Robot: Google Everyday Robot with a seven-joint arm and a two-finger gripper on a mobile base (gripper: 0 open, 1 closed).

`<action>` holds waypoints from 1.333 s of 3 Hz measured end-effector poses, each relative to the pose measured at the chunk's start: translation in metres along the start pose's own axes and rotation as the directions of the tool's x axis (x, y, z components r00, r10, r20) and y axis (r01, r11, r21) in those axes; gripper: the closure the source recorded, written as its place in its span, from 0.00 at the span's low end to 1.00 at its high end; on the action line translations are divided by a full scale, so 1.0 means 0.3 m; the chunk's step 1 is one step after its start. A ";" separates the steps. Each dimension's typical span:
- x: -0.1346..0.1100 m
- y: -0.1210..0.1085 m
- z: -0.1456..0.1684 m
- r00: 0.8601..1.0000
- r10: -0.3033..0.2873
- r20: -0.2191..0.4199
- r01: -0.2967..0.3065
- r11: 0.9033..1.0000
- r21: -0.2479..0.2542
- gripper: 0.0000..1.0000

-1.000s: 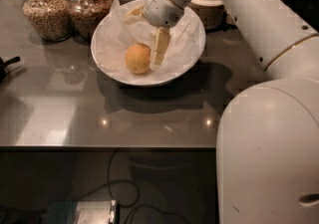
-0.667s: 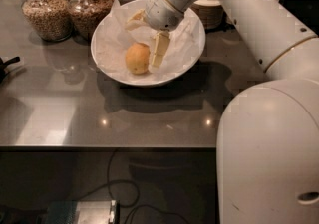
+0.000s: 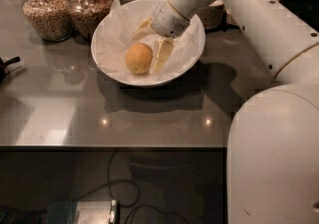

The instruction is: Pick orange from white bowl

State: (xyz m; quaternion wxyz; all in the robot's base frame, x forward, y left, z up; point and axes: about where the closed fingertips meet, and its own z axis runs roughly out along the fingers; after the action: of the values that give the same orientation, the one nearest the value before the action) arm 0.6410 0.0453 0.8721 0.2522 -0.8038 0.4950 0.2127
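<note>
The orange (image 3: 138,57) lies in the white bowl (image 3: 115,71), on the crinkled paper, a little left of the bowl's middle. My gripper (image 3: 148,49) reaches down into the bowl from the upper right. It is open. One cream finger (image 3: 162,55) stands just right of the orange, close to it or touching it. The other finger (image 3: 142,27) sits above and behind the orange. The orange rests on the paper between the two fingers.
Two glass jars of grain (image 3: 46,13) (image 3: 89,9) stand at the back left, close to the bowl. Stacked small bowls (image 3: 214,15) sit behind my arm. A dark object (image 3: 5,66) pokes in at the left edge. The table's front edge (image 3: 114,146) is near; my body (image 3: 274,158) fills the right.
The gripper has shifted slightly in the bowl. A second finger still shows behind the orange. The orange and bowl have not moved.
</note>
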 end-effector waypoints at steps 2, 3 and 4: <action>0.017 -0.036 0.044 1.000 0.006 0.005 -0.006 1.000 -0.023 0.18; 0.035 -0.037 0.067 1.000 0.028 0.012 -0.028 0.999 -0.037 0.21; 0.058 -0.021 0.078 0.998 0.054 0.016 -0.053 0.998 -0.045 0.39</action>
State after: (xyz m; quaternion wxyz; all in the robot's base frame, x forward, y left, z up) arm 0.6519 0.0502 0.8448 0.2325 -0.7939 0.5092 0.2374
